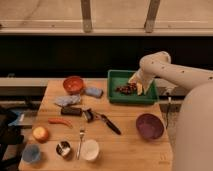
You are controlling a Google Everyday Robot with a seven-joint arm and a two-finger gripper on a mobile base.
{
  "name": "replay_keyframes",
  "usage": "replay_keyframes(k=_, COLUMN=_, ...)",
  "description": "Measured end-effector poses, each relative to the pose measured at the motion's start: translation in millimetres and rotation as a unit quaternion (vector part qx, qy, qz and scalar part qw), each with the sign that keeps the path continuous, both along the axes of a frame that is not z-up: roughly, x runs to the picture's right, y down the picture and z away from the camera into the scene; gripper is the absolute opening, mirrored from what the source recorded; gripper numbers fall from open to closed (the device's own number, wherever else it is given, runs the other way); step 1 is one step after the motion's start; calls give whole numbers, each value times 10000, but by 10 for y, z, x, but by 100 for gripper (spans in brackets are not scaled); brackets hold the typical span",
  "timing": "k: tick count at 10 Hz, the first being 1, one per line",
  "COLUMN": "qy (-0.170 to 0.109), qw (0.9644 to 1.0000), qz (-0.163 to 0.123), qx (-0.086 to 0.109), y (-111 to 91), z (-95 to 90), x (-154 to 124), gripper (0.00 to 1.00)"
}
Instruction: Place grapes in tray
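Though bent in from the right edge of the frame, reaches only as far as the tray [113, 96], right of centre, with gripper [136, 81] poised low over its right half. Open at least partly, but cannot tell how wide, or whether holding. Inside tray: grapes [125, 89] lying mid-floor, just below-left of gripper, beside pale banana piece [139, 89]. Lower right: purple bowl [150, 126], well apart.
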State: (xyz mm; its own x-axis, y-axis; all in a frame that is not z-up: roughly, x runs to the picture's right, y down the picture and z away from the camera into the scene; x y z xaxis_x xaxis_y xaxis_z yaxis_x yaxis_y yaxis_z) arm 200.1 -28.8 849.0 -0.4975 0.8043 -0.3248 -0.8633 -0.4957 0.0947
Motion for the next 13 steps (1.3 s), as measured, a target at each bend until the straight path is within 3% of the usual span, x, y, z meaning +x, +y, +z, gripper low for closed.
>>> replay_keyframes(k=6, qy=-46, qw=10000, qz=50, qx=-2, y=-5, z=35, x=-6, gripper=69)
replay_keyframes(k=10, qy=-354, qw=9993, qz=73, qx=-47, y=-71, z=347, x=-313, gripper=69)
replay_keyframes(k=13, qy=-413, qw=9983, qz=149, qx=-379, y=67, z=768, x=-369, gripper=69)
